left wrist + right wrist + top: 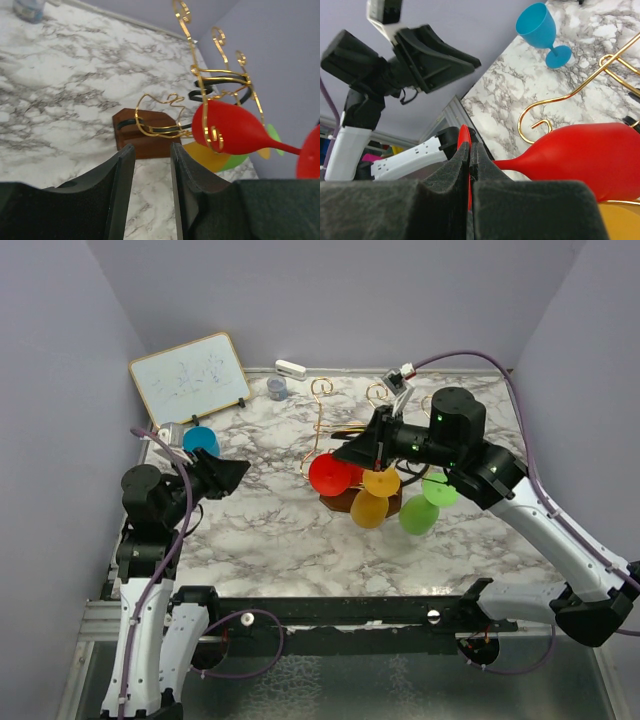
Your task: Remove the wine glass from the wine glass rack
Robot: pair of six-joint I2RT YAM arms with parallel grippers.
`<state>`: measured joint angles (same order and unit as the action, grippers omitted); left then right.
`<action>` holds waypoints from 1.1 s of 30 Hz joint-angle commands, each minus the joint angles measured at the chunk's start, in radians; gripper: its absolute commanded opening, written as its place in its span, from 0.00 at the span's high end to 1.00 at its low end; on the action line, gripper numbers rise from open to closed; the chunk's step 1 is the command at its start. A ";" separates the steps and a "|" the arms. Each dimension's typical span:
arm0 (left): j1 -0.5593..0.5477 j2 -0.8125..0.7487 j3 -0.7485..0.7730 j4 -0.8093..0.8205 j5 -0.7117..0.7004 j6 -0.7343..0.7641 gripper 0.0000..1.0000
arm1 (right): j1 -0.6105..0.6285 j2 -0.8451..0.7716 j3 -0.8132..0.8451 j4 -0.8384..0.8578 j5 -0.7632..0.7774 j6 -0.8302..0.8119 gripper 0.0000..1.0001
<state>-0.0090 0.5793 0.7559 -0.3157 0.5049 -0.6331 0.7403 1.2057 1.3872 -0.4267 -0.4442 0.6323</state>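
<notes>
Right claw [470, 152] pinches red wine glass [590, 155] by foot.

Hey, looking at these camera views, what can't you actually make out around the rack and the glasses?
- Top view: the wine glass rack base is mostly covered by the coloured glasses and the right arm.
- Right wrist view: the red wine glass has its foot largely buried between the right gripper pads.
- Left wrist view: that foot is cut off by the right edge.
- Top view: whiteboard marks are too faint to read.
</notes>
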 commanded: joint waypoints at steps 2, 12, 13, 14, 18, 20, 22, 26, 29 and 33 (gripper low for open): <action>-0.004 0.025 0.148 0.043 0.192 -0.092 0.62 | 0.001 -0.058 -0.035 -0.029 -0.062 0.012 0.99; -0.005 0.037 0.130 0.116 0.212 -0.173 0.62 | 0.001 -0.049 -0.036 -0.051 -0.023 -0.012 0.99; -0.005 0.034 0.123 0.117 0.211 -0.172 0.62 | 0.001 -0.043 -0.033 -0.045 -0.015 -0.013 0.99; -0.005 0.033 0.118 0.117 0.211 -0.171 0.62 | 0.001 -0.036 -0.029 -0.041 -0.006 -0.013 0.99; -0.005 0.030 0.102 0.118 0.209 -0.166 0.62 | 0.001 0.005 -0.007 -0.027 0.037 -0.023 0.99; -0.004 0.027 0.097 0.117 0.209 -0.163 0.62 | 0.001 0.026 0.002 -0.018 0.039 -0.023 0.99; -0.004 0.028 0.097 0.115 0.211 -0.160 0.62 | 0.001 0.037 -0.002 0.003 0.031 -0.014 0.99; -0.005 0.024 0.101 0.111 0.221 -0.163 0.62 | 0.001 0.053 -0.017 0.042 -0.012 0.012 0.99; -0.005 0.024 0.103 0.135 0.247 -0.187 0.62 | 0.001 0.056 -0.033 0.063 -0.049 0.032 0.99; -0.005 0.032 0.106 0.177 0.271 -0.231 0.60 | 0.001 0.063 -0.048 0.085 -0.123 0.053 0.99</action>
<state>-0.0090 0.6144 0.8574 -0.2119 0.7197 -0.8192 0.7403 1.2644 1.3544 -0.4171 -0.4698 0.6518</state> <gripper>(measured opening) 0.396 0.012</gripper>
